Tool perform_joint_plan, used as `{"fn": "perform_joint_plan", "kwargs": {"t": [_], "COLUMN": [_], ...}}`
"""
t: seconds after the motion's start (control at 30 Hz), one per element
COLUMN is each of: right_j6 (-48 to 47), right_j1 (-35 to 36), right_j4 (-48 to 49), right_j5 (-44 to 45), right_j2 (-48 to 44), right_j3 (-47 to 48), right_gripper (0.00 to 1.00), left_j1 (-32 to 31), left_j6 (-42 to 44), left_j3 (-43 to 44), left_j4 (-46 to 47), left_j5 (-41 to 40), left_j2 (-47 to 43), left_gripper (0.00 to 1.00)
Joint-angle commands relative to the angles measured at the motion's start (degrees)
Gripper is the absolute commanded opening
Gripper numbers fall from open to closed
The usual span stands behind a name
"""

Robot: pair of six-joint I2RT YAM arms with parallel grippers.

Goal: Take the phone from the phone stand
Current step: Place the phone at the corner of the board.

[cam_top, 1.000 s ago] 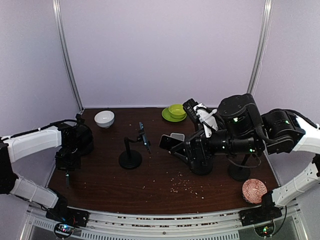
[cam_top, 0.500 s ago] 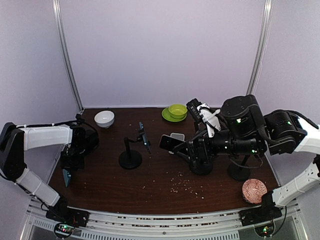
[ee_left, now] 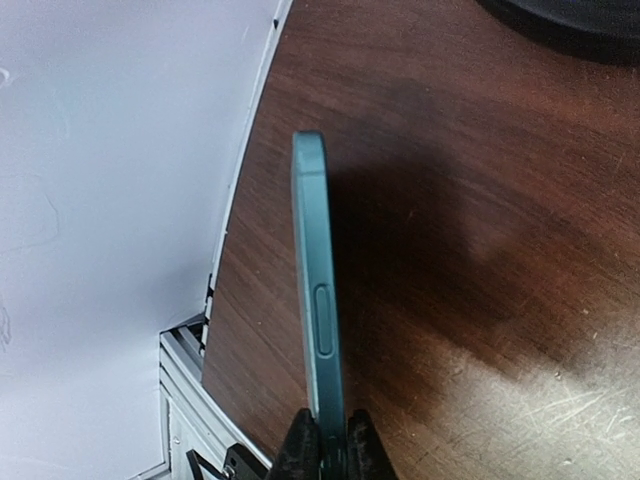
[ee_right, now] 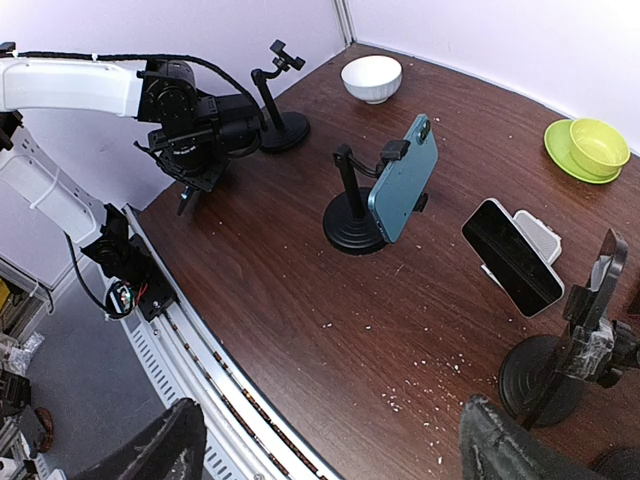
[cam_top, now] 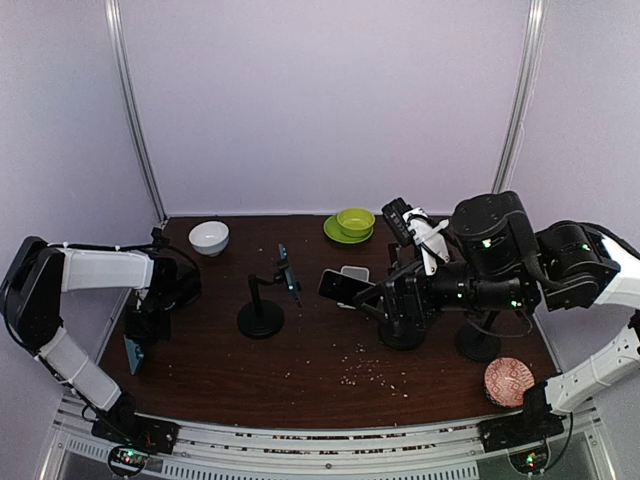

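From above, the left tool (cam_top: 139, 337) is low at the left edge of the worktop (cam_top: 320, 385). Its fingers are pressed together on one end of the teal phone (cam_top: 133, 353), which sticks out from it toward the near-left corner. The empty phone stand (cam_top: 158, 236) is behind the left arm with only its clamp showing, apart from the phone. A second phone (cam_top: 288, 272) sits clamped in a middle stand (cam_top: 260, 320). A third phone (cam_top: 337, 285) rests on a stand further right, beside the bulk of the right arm (cam_top: 480, 265).

In the left wrist view the phone (ee_left: 316, 290) is seen edge-on, running straight away from the camera. Its near end is pinched between the two fingertips (ee_left: 300, 448) at the bottom of the frame. The brown worktop lies beyond it; I cannot tell whether the far end touches the wood.

In the right wrist view the right tool (ee_right: 330, 435) is spread wide with nothing between its fingers, high above the worktop. The phone stand (ee_right: 280, 95) is at the far left, close behind the left arm's wrist. The phone is probably the small dark sliver (ee_right: 186, 203) under the left tool.
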Motion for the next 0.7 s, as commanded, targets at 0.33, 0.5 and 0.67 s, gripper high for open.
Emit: {"fn": "perform_joint_plan", "kwargs": {"t": [0.33, 0.5, 0.67], "right_j6": [1.3, 1.7, 2.4], "right_j1": [-0.2, -0.3, -0.3], "right_j4": [-0.3, 0.0, 0.5], "right_j5": [2.2, 2.6, 2.8], "right_j2": [-1.0, -1.8, -2.7], "right_j3": [-0.6, -1.3, -2.6], "right_gripper": [0.88, 0.88, 0.88], "left_j1": [3.9, 4.0, 4.0], "left_j6": [0.2, 0.4, 0.3], "left_j3": [-0.9, -1.2, -2.9], "left_j4": [5.7, 6.0, 8.0], "left_j5": [6.8, 7.4, 9.6], "left_j2": [-0.2, -1.7, -4.2], "left_gripper": [0.18, 0.23, 0.33]}}
